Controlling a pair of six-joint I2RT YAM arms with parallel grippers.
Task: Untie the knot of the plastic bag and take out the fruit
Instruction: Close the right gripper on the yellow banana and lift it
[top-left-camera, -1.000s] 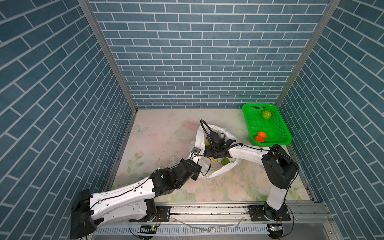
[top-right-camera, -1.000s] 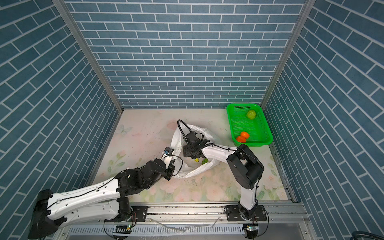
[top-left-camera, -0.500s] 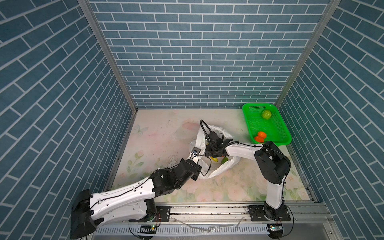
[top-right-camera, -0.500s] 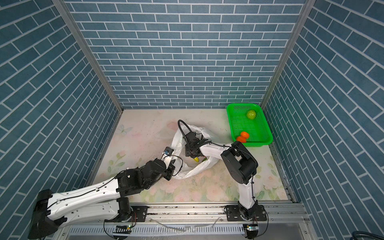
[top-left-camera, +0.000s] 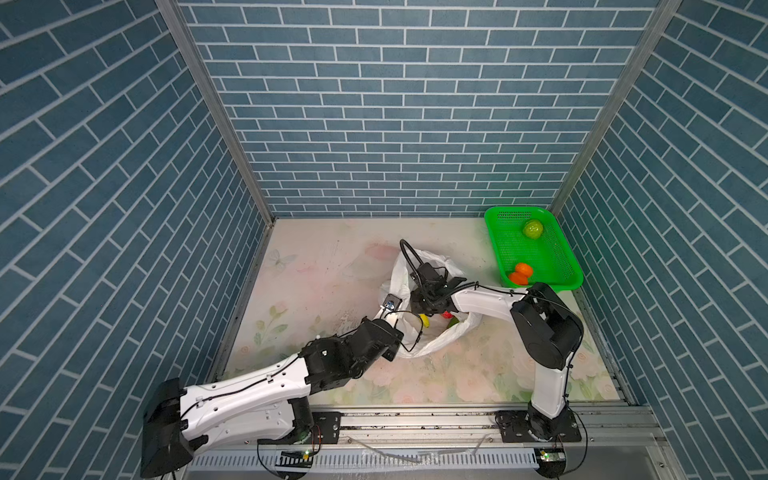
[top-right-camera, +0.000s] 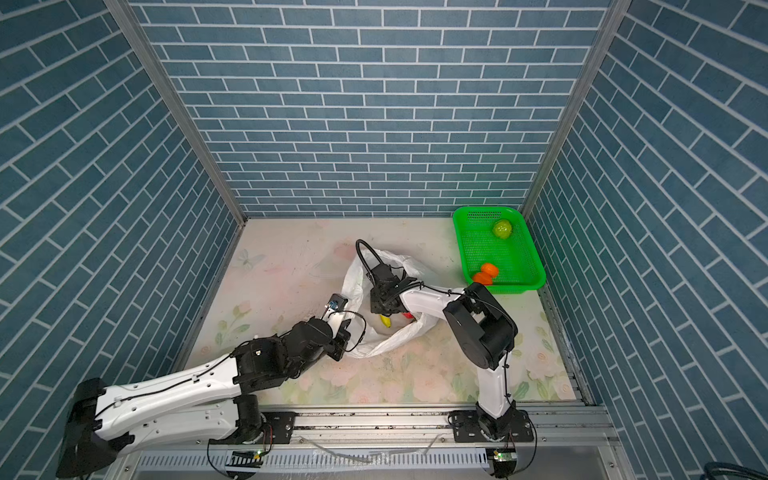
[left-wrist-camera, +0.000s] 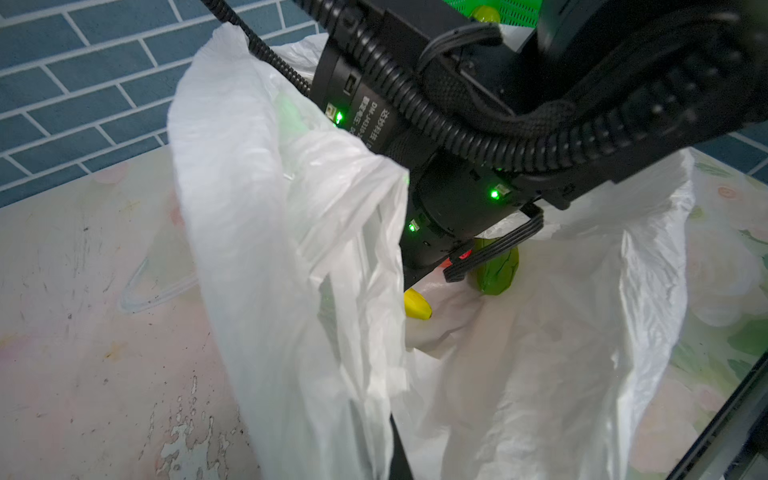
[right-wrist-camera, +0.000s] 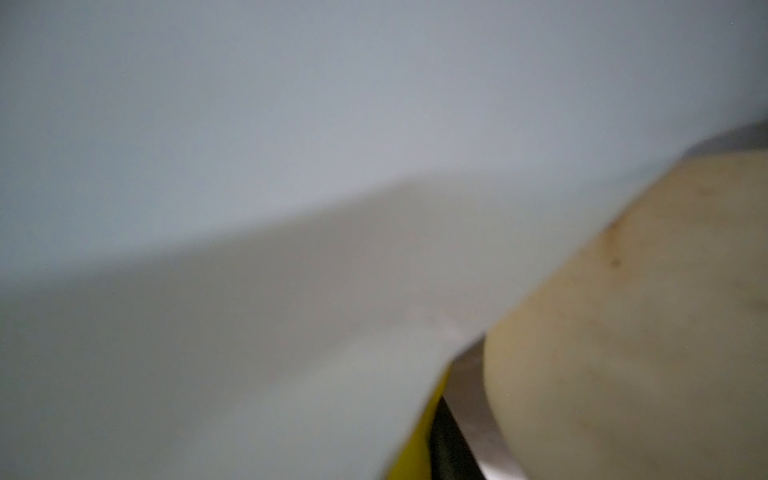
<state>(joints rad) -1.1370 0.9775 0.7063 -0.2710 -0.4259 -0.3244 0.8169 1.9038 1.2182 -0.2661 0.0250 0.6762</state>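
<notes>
Plastic bag lies near the middle of the table, a little to the right, and its mouth stands wide open. No knot is visible, so I judge that the untying is done.

Taking out the fruit is partly done. A green round piece and two orange pieces lie in the green basket at the far right. Left inside the bag are a yellow banana, a red piece and a green oblong piece. The right wrist view also shows a whitish piece close to the lens.

The left gripper is clenched on the near-left rim of the bag and holds it up. The right gripper reaches down into the bag beside the banana. The film hides its fingertips, so I cannot tell if it is released or grasping something.
</notes>
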